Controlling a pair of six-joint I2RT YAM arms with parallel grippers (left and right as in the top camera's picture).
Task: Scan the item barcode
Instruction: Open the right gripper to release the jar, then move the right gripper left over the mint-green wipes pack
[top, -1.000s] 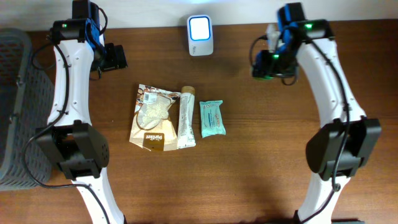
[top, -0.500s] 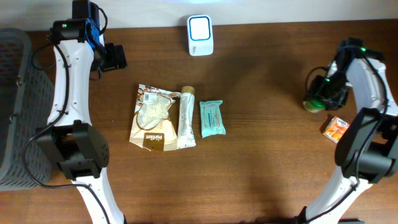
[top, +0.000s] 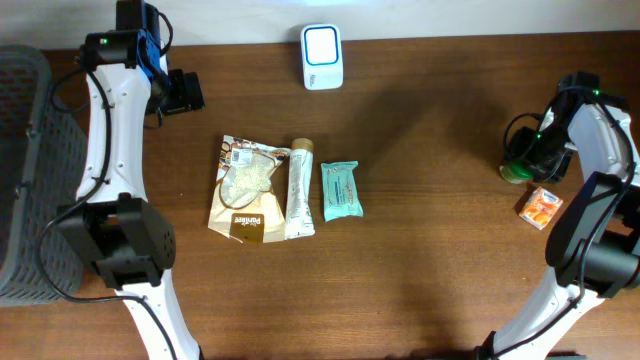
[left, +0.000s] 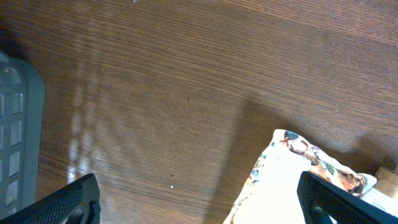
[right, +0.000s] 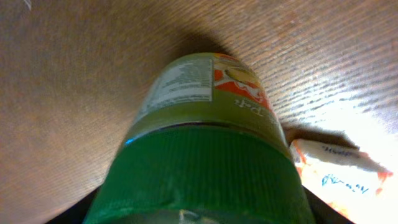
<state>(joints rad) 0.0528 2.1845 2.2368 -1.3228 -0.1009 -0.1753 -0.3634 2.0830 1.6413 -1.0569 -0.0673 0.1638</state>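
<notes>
The white barcode scanner (top: 322, 56) stands at the table's back edge. The item, a green-lidded jar (top: 516, 170), stands on the table at the far right. My right gripper (top: 530, 155) is right over it. In the right wrist view the jar's green lid (right: 205, 180) fills the space between my right gripper's (right: 202, 211) jaws, and contact is not visible. My left gripper (top: 185, 92) hangs open at the back left. In the left wrist view it (left: 202, 199) holds nothing, above bare wood and a corner of the snack bag (left: 292, 180).
A snack bag (top: 243, 187), a white tube (top: 299, 187) and a teal wipes pack (top: 341, 190) lie side by side mid-table. An orange packet (top: 541, 207) lies just in front of the jar. A grey basket (top: 25, 170) stands at the left edge.
My right arm swung from beside the scanner to the far right and brought the jar down onto the table by the orange packet. The left arm stayed still.
</notes>
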